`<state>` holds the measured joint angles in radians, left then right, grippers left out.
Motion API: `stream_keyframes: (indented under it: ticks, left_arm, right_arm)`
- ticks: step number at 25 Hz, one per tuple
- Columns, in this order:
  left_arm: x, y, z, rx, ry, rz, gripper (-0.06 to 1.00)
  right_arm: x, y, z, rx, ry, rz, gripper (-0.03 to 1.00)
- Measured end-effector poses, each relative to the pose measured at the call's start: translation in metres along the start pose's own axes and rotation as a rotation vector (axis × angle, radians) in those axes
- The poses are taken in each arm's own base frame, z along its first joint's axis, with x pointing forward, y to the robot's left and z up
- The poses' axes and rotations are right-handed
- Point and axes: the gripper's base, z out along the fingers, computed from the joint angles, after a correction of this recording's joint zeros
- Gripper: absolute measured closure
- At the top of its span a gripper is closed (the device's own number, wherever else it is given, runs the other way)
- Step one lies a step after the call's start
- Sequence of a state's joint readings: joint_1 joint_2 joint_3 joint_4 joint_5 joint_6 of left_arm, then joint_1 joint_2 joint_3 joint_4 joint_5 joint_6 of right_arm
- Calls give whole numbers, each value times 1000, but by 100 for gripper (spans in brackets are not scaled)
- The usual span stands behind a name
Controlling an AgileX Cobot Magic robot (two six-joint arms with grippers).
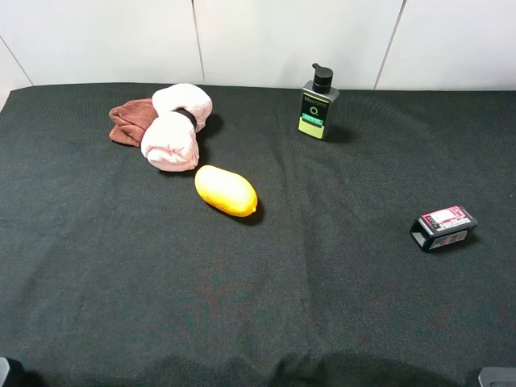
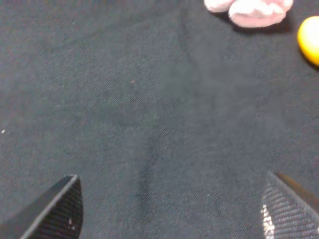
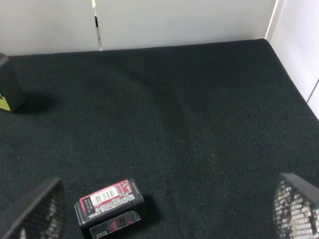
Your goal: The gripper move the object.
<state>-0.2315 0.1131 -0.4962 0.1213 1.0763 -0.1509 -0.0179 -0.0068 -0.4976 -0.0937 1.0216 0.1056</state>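
Left gripper [image 2: 169,211]: only its two dark fingertips show at the edge of the left wrist view, spread wide apart over bare black cloth, pinching nothing.
Right gripper [image 3: 164,211]: fingertips likewise spread wide, empty, hanging over the cloth with the small box just between and beyond them.
Small black box [image 1: 443,228]: lies flat on the right side of the table, red and white barcode label facing up, well apart from everything else.
Mango [image 1: 226,190]: yellow-orange, on its side left of centre, just beside the lower end of the towel roll.
Pink towel roll [image 1: 175,126]: the task's object, fluffy and pale pink, cinched at the waist by a black band; it lies at the far left of the table, untouched by either gripper.
Reddish-brown cloth [image 1: 129,121]: folded, tucked against the roll's left side, touching it.
Pump bottle [image 1: 318,105]: dark with a green label, upright near the back edge.
Table [image 1: 322,306]: covered in black fabric, white wall behind.
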Motion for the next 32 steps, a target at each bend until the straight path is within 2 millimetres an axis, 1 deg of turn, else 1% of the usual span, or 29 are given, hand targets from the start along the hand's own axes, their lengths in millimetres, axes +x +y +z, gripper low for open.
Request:
stream_keyframes:
  ticks: [7,24,32]
  left_arm:
    - [11,2,-11,28,-116,-3,18]
    - [11,2,-11,26,-120,-3,18]
    - [11,2,-11,-41,-121,-52,18]
  right_arm:
    - [0,0,0,-1,0,1,34]
    - [0,0,0,-2,0,1,34]
    - [0,0,0,-2,0,2,34]
